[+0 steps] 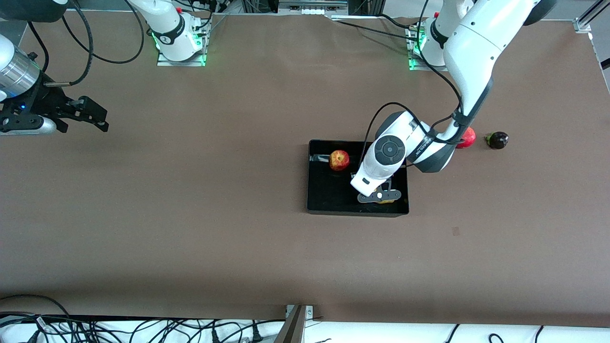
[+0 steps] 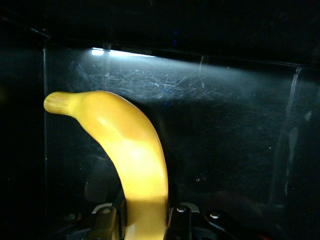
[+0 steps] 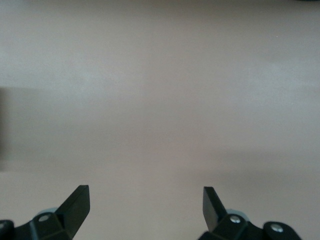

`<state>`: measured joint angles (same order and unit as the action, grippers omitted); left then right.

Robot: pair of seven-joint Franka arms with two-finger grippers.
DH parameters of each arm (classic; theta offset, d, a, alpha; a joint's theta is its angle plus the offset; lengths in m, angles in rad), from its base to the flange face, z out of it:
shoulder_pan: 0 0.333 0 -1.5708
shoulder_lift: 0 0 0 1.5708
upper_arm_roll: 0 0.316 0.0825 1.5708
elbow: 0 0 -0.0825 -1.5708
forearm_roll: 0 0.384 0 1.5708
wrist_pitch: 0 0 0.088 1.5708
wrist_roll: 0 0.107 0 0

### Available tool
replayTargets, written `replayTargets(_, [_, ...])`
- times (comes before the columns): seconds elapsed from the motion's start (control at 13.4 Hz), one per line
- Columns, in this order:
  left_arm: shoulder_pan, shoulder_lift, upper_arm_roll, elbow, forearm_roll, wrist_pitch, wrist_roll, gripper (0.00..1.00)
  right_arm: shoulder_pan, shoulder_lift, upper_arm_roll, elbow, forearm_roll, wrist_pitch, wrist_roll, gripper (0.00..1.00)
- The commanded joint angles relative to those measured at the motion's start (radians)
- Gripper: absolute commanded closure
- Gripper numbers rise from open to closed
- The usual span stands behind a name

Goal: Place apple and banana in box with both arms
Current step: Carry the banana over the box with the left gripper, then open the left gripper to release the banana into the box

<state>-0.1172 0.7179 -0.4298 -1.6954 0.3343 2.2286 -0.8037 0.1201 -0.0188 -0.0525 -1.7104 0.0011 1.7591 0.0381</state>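
The black box (image 1: 315, 190) stands on the brown table near the middle. The apple (image 1: 339, 160) lies inside it, toward the robots' bases. My left gripper (image 1: 381, 196) is down inside the box at the corner nearer the front camera, shut on the banana (image 1: 385, 200). In the left wrist view the yellow banana (image 2: 130, 150) curves away from between the fingers of my left gripper (image 2: 145, 217), in front of the box wall (image 2: 230, 115). My right gripper (image 1: 93, 116) waits open and empty over bare table at the right arm's end; the right wrist view shows it (image 3: 146, 200) over bare table.
A uniformly red round fruit (image 1: 470, 137), partly hidden by the left arm, and a dark purple fruit (image 1: 497, 140) lie on the table beside the box toward the left arm's end. Cables run along the table edge nearest the front camera.
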Motion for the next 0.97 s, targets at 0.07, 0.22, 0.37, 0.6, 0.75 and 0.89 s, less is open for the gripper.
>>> replayTargets(0.07, [0.004,-0.018,-0.012,-0.004,0.026,-0.033,-0.044,0.00,-0.008,0.008,0.010,0.020,-0.003,-0.001,0.006,0.00])
replayTargets(0.22, [0.007,-0.148,-0.017,0.003,-0.024,-0.211,-0.071,0.00,-0.007,0.008,0.010,0.020,-0.003,0.000,0.006,0.00])
replayTargets(0.37, [0.014,-0.305,0.041,0.014,-0.151,-0.332,0.012,0.00,-0.008,0.008,0.010,0.018,-0.003,-0.001,0.006,0.00])
replayTargets(0.6, [0.016,-0.496,0.181,0.065,-0.308,-0.490,0.168,0.00,-0.008,0.008,0.008,0.018,-0.003,-0.003,0.006,0.00])
replayTargets(0.75, [0.016,-0.619,0.273,0.057,-0.342,-0.584,0.347,0.00,-0.008,0.008,0.008,0.018,-0.003,-0.003,0.006,0.00])
replayTargets(0.89, [0.016,-0.699,0.385,0.051,-0.344,-0.650,0.531,0.00,-0.008,0.008,0.010,0.018,-0.003,-0.003,0.006,0.00])
